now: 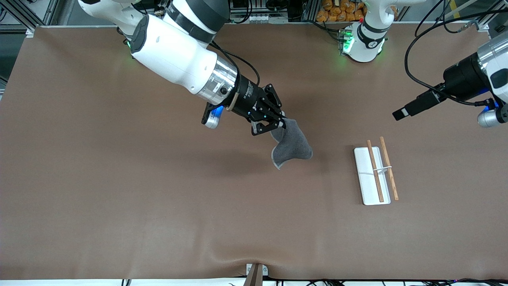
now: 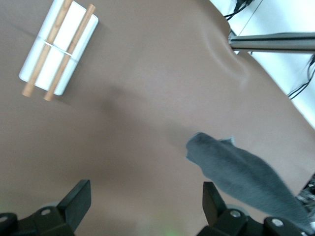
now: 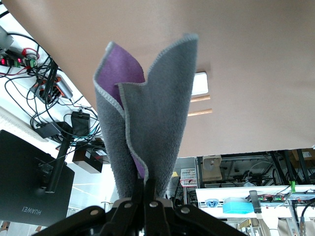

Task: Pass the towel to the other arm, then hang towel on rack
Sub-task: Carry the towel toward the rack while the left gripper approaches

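A brown counter [image 1: 119, 198] fills the scene, with framing, cables and a dark monitor visible past its edges in the wrist views. Above the middle of it, the right arm [image 1: 174, 55] reaches out with its right end effector [image 1: 278, 125] clenched on one edge of the towel [image 1: 291, 145], which hangs free in the air, grey outside and purple within. The left arm [image 1: 492, 67] waits toward its own end of the counter, its left end effector [image 2: 142, 204] released, jaws spread wide, with the towel's loose end showing just ahead of them. The rack [image 1: 375, 174], a white base carrying 2 wooden rods, stands on the counter between the 2 arms, nearer the front camera than the towel. The handover looks not yet made; it would go best if the open jaws closed on a free edge well clear of the gripping fingers before the right arm lets go.
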You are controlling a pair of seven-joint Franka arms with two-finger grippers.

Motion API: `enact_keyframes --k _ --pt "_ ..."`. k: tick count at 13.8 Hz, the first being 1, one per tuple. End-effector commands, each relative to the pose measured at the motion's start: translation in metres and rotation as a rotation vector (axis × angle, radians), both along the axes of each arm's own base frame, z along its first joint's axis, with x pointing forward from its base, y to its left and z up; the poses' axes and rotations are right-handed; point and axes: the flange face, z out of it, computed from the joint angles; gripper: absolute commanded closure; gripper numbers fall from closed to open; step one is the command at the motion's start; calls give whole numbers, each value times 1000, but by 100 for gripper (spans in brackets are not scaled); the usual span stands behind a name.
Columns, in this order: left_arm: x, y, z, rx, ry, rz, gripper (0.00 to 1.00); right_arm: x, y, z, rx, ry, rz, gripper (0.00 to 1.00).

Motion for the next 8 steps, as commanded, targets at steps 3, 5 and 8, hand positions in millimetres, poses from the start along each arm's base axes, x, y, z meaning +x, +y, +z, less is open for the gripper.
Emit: enact_keyframes --k 3,5,8 --pt "11 -39 -4 -72 56 135 0 -3 5 9 39 11 -35 100" --pt "19 -56 -13 -109 90 214 0 -8 11 8 36 8 -24 100" --pt "32 -83 -33 -139 117 300 0 -18 22 9 39 12 -8 100"
